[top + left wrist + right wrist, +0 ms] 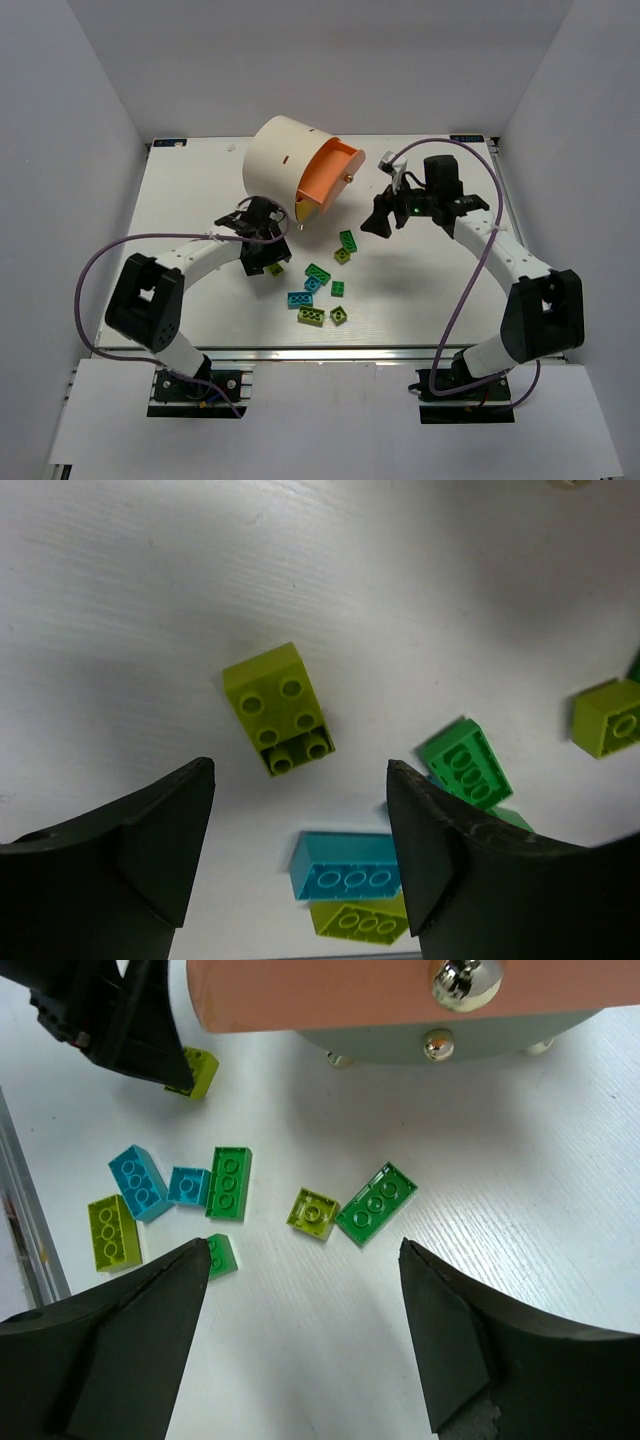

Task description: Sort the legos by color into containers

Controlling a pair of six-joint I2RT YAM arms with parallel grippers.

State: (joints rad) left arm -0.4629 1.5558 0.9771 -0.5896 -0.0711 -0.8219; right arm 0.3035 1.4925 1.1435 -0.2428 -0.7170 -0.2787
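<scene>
Several small legos lie on the white table [200, 200] between my arms: dark green [348, 240], yellow-green [311, 316] and cyan [299, 299] ones. The cream drum [280, 155] lies at the back with its orange drawer [330, 175] pulled open. My left gripper [265, 255] is open and empty, just above a yellow-green brick [279, 708] that lies ahead of its fingertips [190, 790]. My right gripper [380, 225] is open and empty, right of the drawer, above bare table. Ahead of it lie a dark green brick [376, 1203] and a yellow-green one [314, 1212].
In the right wrist view the orange drawer front [320, 995] with its brass knob [466, 978] sits above the drum's olive-grey underside. A cyan brick [345, 866] and a green one [464, 761] lie near the left fingers. White walls enclose the table.
</scene>
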